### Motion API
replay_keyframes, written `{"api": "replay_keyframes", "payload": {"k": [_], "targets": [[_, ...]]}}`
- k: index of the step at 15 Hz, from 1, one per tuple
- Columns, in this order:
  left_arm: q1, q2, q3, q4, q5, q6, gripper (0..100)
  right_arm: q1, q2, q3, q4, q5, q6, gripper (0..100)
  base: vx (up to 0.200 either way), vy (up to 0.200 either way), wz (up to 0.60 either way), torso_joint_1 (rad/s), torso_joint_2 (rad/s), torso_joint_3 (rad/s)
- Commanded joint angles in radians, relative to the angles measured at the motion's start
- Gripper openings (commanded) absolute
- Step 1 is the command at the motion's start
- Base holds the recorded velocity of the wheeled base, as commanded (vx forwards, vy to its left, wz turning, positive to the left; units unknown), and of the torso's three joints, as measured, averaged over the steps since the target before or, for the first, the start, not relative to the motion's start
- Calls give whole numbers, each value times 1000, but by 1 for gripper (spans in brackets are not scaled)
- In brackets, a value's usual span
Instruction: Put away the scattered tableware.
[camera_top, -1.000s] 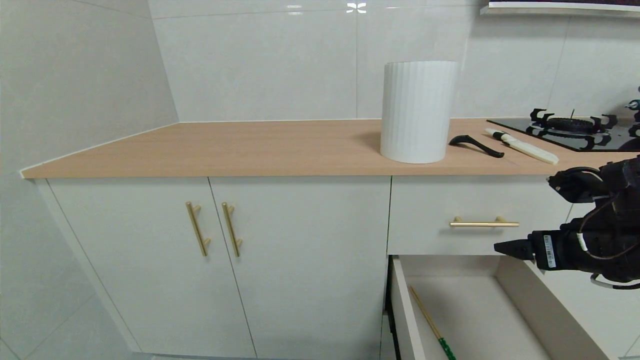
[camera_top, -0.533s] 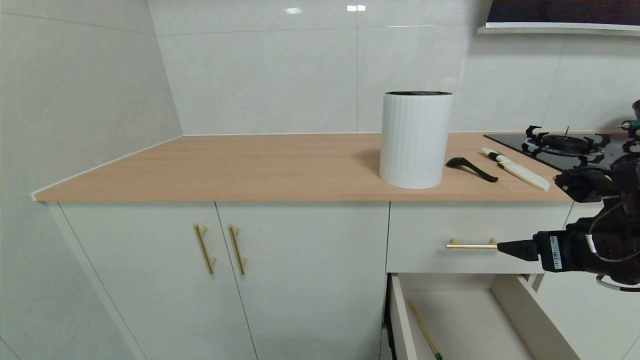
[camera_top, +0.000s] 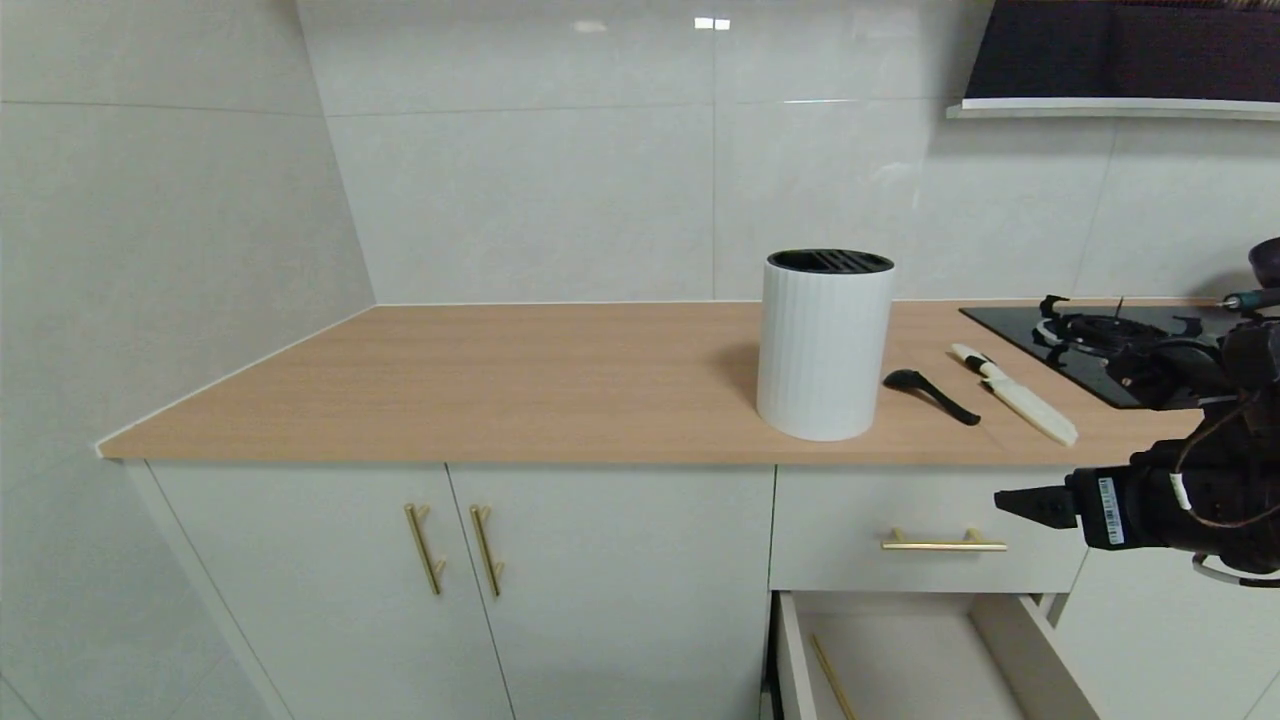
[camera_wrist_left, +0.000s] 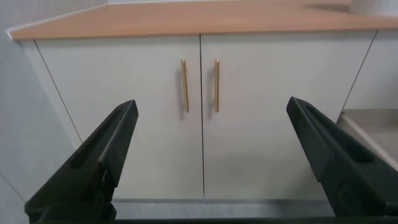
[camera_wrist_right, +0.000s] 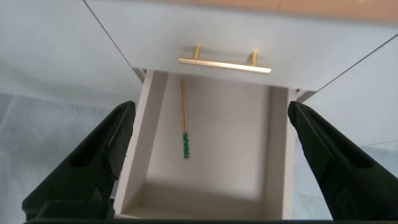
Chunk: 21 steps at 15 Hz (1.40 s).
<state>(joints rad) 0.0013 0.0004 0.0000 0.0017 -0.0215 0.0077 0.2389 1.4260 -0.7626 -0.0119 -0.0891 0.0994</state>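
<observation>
A white ribbed holder (camera_top: 824, 345) with a dark slotted top is standing on the bench (camera_top: 520, 385), toward its right end and close to the front edge. Just to the right of it a black spoon (camera_top: 930, 395) is lying flat, apart from the holder, and beside that a cream knife (camera_top: 1015, 395) is lying with its tip pointing at the front edge. Neither utensil is touching the other. A black gas hob (camera_top: 1100, 335) is sitting at the bench's far right end. Under the right part of the bench, a closed drawer with a brass handle (camera_top: 943, 545) is sitting above a lower drawer (camera_top: 795, 650) that is standing pulled out. Inside the open drawer a wooden chopstick (camera_wrist_right: 184, 118) with a green end is lying lengthwise, nearer the left wall than the right, the green end toward the drawer's front. The right gripper (camera_wrist_right: 210, 112) is hanging above this open drawer with its fingers (camera_top: 1035, 505) spread wide and nothing between them. The left gripper (camera_wrist_left: 211, 107) is facing the double cupboard doors (camera_wrist_left: 261, 124) below the bench's left part, its fingers likewise wide apart and gripping nothing.
</observation>
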Motion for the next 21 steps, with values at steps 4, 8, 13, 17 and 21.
{"api": "replay_keyframes", "payload": {"k": [4,8,13,17,21], "targets": [[0,0,0,0,0,0,100,0,27,-3,-10,0,-1,100,0,0,0,170,-384,-220],[0,0,0,0,0,0,100,-58,186,-67,-209,11,-59,100,0,0,0,24,-43,-26],[0,0,0,0,0,0,100,-202,455,-261,-290,230,-178,100,0,0,0,0,0,0],[0,0,0,0,0,0,100,-228,599,-354,-373,252,-231,100,0,0,0,0,0,0],[0,0,0,0,0,0,100,-239,683,-360,-438,287,-228,100,0,0,0,0,0,0]]}}
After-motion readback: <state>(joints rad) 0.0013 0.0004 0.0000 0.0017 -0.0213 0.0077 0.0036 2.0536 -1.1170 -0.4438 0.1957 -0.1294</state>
